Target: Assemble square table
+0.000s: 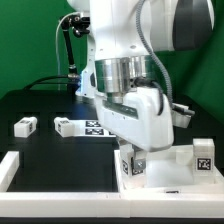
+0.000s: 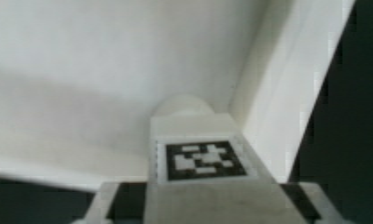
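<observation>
My gripper (image 1: 133,160) is shut on a short white tagged leg (image 1: 127,166) and holds it upright over the near-left corner of the square table's white panel (image 1: 172,178). In the wrist view the leg (image 2: 204,150) stands between my fingers (image 2: 122,202), its tip close to the panel's recessed face (image 2: 94,90) beside the raised rim (image 2: 281,70). I cannot tell whether the tip touches the panel. A second leg (image 1: 205,157) stands at the panel's right side. Two loose legs (image 1: 25,125) (image 1: 65,126) lie on the black table at the exterior view's left.
The marker board (image 1: 95,127) lies flat behind my gripper, partly hidden by the arm. White border bars (image 1: 10,168) run along the table's left and front edges. A green backdrop and cables stand at the back.
</observation>
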Controlling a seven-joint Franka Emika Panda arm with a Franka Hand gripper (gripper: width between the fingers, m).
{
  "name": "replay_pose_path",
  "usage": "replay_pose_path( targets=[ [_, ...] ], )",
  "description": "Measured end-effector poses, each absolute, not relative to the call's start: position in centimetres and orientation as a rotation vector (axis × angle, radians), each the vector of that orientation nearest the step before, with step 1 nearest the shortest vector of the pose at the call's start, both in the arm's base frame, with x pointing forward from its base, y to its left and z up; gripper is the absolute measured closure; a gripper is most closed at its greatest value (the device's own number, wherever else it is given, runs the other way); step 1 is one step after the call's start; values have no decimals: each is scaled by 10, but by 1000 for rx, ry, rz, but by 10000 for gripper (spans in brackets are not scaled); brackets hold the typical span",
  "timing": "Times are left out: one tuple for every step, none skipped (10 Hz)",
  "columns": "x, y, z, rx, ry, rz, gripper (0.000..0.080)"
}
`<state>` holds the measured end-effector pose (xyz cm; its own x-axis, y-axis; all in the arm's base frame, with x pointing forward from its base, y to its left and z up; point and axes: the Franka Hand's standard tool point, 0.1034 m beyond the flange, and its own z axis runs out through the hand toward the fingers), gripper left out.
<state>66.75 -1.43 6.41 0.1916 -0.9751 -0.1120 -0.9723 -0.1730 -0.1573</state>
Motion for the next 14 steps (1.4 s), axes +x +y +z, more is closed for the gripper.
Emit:
replay_pose_path(
  targets=[
    [670, -12, 63, -2108, 2036, 106, 511],
    [669, -16, 61, -2014, 2106, 150, 511],
    [669, -21, 61, -1960, 2162, 137, 511],
    [669, -17, 61, -1881, 2235, 149, 511],
    [669, -17, 62, -1819, 2288, 159, 511],
    [669, -16, 62, -1746, 2348, 169, 511],
    [669, -15, 62, -1672, 2405, 180, 511],
    [670, -12, 62, -1612, 2441, 180, 511],
    [670, -9, 62, -1620, 2435, 174, 511],
    [669, -10, 61, -1624, 2435, 176, 511],
    [669, -10, 60, -1624, 2435, 176, 338],
    [670, -8, 62, -1623, 2432, 173, 338],
    [673, 1, 76, -1630, 2408, 162, 189],
    [671, 13, 92, -1639, 2384, 156, 159]
  ],
)
